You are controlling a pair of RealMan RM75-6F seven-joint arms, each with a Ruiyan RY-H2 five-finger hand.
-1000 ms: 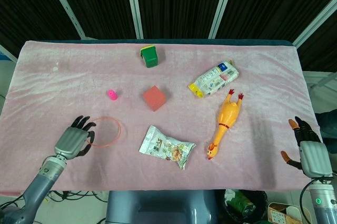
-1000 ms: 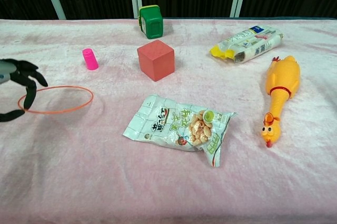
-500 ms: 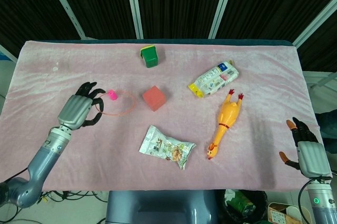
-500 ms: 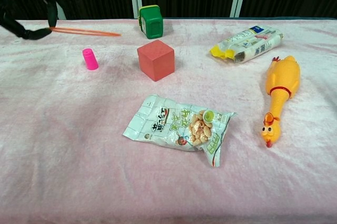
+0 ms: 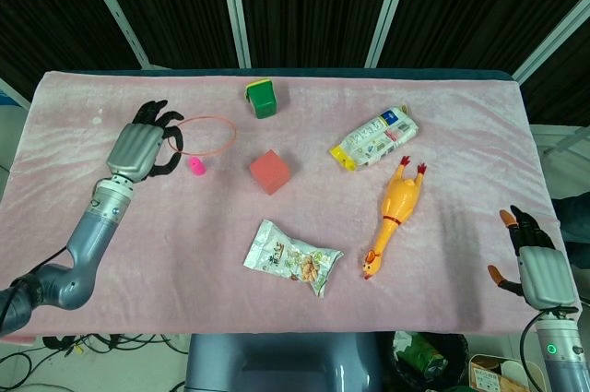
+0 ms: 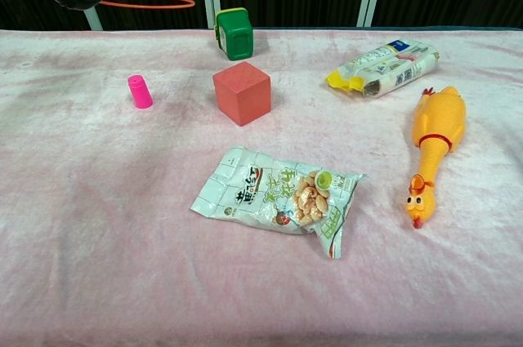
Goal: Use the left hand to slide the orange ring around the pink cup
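Currently the thin orange plastic ring (image 5: 205,136) is held aloft by the left hand (image 5: 141,147), at twelve o'clock of the small pink cylindrical cup (image 5: 195,166); lowered off-centre, its rim could topple the cup.

Plush matt pink cloth (image 6: 98,224), glossy snack packet (image 6: 278,198), rubbery chicken (image 6: 433,144)

The orange ring (image 5: 205,136) is a thin wire-like hoop, up off the cloth and roughly level, pinched at its left edge by the left hand (image 5: 145,143). It hangs above and a bit behind the pink cup (image 5: 195,166), not around it. That cup is a tiny bright pink cylinder, standing upright on the pink cloth.
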